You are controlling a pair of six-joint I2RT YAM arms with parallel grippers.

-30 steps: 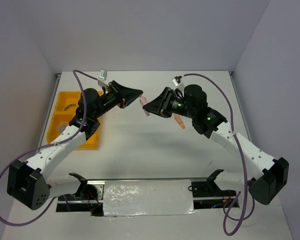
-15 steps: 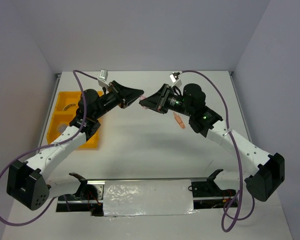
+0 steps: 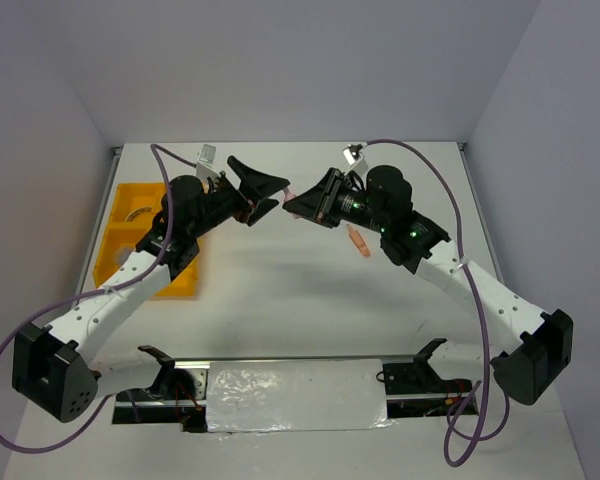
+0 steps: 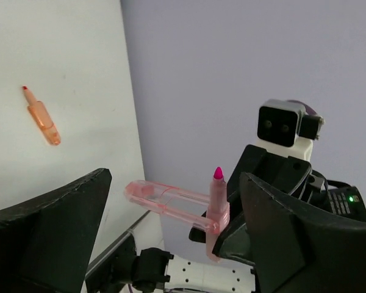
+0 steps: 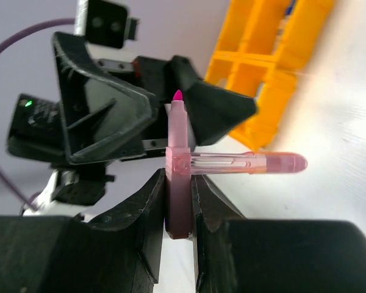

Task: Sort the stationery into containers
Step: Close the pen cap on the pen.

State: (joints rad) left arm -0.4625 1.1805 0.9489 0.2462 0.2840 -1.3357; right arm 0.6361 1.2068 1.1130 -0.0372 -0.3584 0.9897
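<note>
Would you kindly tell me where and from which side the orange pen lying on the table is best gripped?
I would grip the orange pen at mid-barrel, coming straight down from above and closing across its narrow width. It lies flat on the table, long and slender, and its thin tip end offers little to hold.

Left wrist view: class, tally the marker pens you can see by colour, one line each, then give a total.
Pink marker: 1
Orange marker: 1
Total: 2
</note>
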